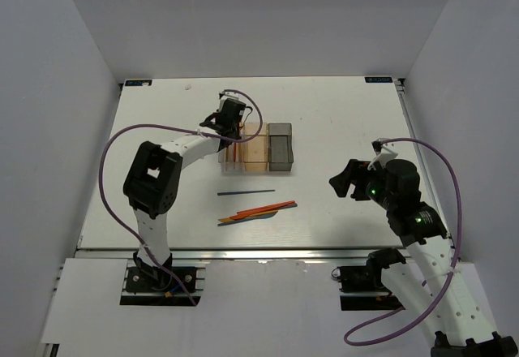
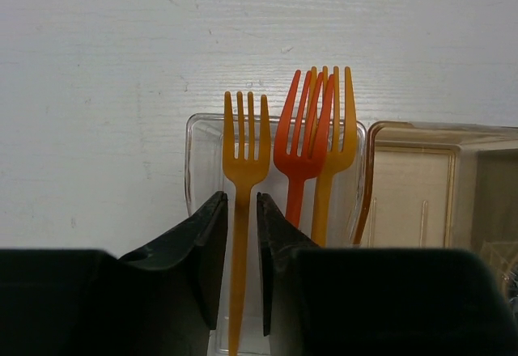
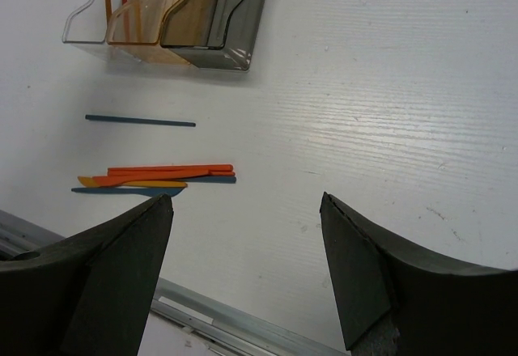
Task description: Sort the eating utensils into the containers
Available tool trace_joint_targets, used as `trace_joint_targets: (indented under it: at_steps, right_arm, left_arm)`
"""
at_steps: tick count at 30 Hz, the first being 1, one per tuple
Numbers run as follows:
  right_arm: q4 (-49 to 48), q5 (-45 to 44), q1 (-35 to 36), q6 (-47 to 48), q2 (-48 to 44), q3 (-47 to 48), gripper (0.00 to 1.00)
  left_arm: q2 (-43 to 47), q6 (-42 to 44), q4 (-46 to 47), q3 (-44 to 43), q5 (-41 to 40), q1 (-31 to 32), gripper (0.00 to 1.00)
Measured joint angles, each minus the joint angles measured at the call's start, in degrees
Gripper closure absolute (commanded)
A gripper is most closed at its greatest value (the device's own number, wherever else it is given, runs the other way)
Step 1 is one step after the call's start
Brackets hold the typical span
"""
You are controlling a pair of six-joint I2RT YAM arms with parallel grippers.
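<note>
White tabletop (image 1: 349, 105) all round, nothing fancy. Left gripper (image 2: 241, 201) sits over the clear bin (image 2: 194, 162), jaws parted just wider than the handle of the yellow fork (image 2: 245, 150). Light shows on both sides, so it doesn't look pinched. That fork stands in the clear bin beside two other forks (image 2: 312, 133). Looks like the pick-up step. Next move probably calls for closing on the yellow fork, then carrying it over toward the other bins. Right gripper (image 3: 245, 202) hangs wide open and empty, well apart from it.
</note>
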State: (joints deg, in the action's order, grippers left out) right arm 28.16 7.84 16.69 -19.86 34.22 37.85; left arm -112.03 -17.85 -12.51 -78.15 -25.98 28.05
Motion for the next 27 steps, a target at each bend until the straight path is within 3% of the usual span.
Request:
trace_joint_targets:
  at_steps: [5,8,9,11,14,16,21,27]
  right_arm:
    - [0.0,-0.02,0.04,0.0,0.0,-0.15,0.21]
    - [0.0,0.0,0.11,0.0,0.02,-0.15,0.22]
    - [0.0,0.0,0.11,0.0,0.02,-0.15,0.21]
    - [0.0,0.0,0.11,0.0,0.09,-0.15,0.21]
    - [0.0,0.0,0.11,0.0,0.39,-0.15,0.21]
    - [0.0,0.0,0.11,0.0,0.39,-0.15,0.2]
    - [-0.02,0.2,0.11,-0.04,0.33,-0.15,0.19]
    - [-0.09,1.9,0.11,-0.11,1.6,-0.15,0.19]
  left_arm:
    - [0.74,-0.5,-1.11,-0.35,0.04,-0.09,0.64]
    - [2.23,-0.87,-1.6,-0.35,0.48,-0.09,0.56]
    - [3.76,-1.03,-1.97,-0.39,0.85,-0.11,0.47]
    - [6.25,-1.18,-2.75,-0.79,1.88,-0.11,0.37]
    - [10.51,-0.26,-4.22,-2.69,4.87,-0.13,0.11]
    - [13.66,0.98,-5.6,-4.37,7.85,-0.07,0.02]
    - [21.51,7.15,-13.03,-6.6,14.58,1.79,0.02]
    - [27.69,13.49,-21.38,-2.08,15.52,13.62,0.05]
